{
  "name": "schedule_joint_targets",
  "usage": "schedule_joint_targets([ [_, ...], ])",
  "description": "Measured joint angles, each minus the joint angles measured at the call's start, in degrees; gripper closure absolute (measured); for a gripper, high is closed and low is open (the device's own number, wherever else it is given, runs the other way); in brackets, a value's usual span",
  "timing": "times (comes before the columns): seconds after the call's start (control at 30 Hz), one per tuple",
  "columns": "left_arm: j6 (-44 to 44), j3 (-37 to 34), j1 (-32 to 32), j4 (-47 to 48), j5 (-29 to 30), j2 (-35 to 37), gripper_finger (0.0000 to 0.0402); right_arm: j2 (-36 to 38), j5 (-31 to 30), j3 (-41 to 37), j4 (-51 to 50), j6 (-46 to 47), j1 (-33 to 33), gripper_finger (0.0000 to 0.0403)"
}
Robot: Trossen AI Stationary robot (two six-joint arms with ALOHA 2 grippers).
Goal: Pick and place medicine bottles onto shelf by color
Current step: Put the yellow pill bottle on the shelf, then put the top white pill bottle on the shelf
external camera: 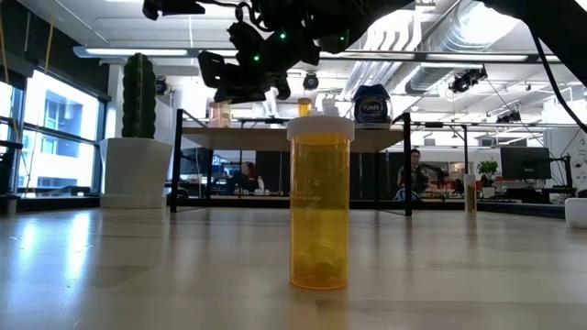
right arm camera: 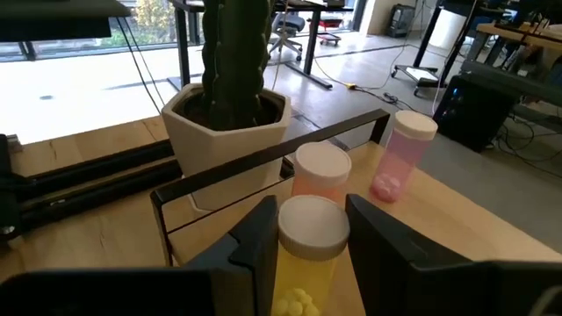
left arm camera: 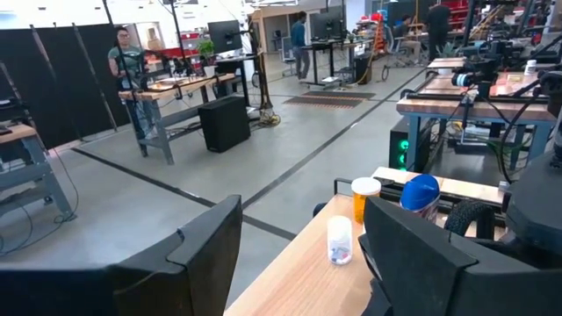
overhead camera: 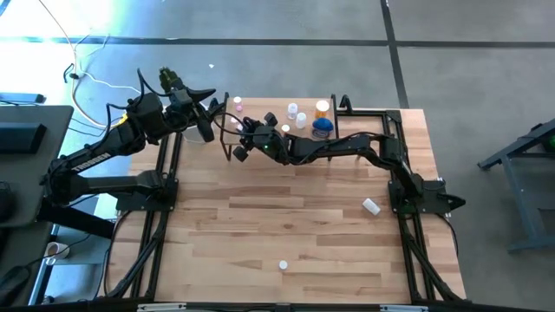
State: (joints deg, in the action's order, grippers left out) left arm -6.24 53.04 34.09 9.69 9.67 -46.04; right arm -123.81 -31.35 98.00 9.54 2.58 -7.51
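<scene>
My right gripper (right arm camera: 309,211) reaches over the shelf (external camera: 440,135) at the table's far side and is shut on an orange bottle (right arm camera: 303,290) with a white cap. Two pink bottles (right arm camera: 320,171) (right arm camera: 404,154) stand on the shelf just beyond it. My left gripper (left arm camera: 303,219) hangs open over the shelf's left end (overhead camera: 206,120) and touches nothing. Past it stand a clear bottle (left arm camera: 339,239), an orange bottle (left arm camera: 364,197) and the blue bottle (left arm camera: 421,193). On the tabletop another orange bottle (external camera: 320,206) stands upright, and a white one (overhead camera: 371,205) lies on its side. My right gripper pinches the orange bottle between its two fingers (right arm camera: 255,237), one on either side just under the white cap (right arm camera: 312,224). The bottle stands upright in the hold. Its base is out of the frame, so I cannot tell whether it rests on the shelf.
A cactus in a white pot (right arm camera: 233,132) stands close beside the shelf's left end, near both grippers. The shelf's black metal frame (right arm camera: 263,162) runs beside the held bottle. The near half of the tabletop (overhead camera: 286,225) holds only the two loose bottles.
</scene>
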Motion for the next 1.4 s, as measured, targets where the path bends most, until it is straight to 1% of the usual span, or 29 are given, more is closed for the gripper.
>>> schedule_joint_targets([
  [0.37,0.0,0.0,0.0,0.0,0.0,0.0,0.0174,0.0,-1.0,0.0,-0.2,0.0,0.0,0.0239],
  [0.47,0.0,0.0,0.0,0.0,0.0,0.0,0.0174,0.0,-1.0,0.2,-0.1,0.0,0.0,0.0232],
  [0.7,0.0,0.0,0.0,0.0,0.0,0.0,0.0174,0.0,-1.1,2.6,-0.8,-0.1,0.0,0.0230],
  [0.87,0.0,0.0,0.0,0.0,0.0,0.2,0.0174,0.0,-1.1,6.0,-5.6,-2.5,0.0,0.0230],
  [1.03,0.0,0.0,0.0,0.1,0.1,1.4,0.0174,0.0,-1.1,12.2,-12.7,-3.2,0.1,0.0231],
  [1.13,0.0,0.0,0.0,0.1,0.1,2.1,0.0174,0.0,-1.4,16.3,-16.9,-7.0,0.0,0.0231],
  [1.3,0.0,0.0,0.0,0.3,0.1,2.8,0.0174,0.0,-6.0,23.1,-24.9,-13.0,-0.2,0.0231],
  [1.4,0.0,0.0,0.0,0.8,0.1,2.9,0.0174,0.0,-6.1,27.1,-30.3,-16.0,-0.7,0.0231],
])
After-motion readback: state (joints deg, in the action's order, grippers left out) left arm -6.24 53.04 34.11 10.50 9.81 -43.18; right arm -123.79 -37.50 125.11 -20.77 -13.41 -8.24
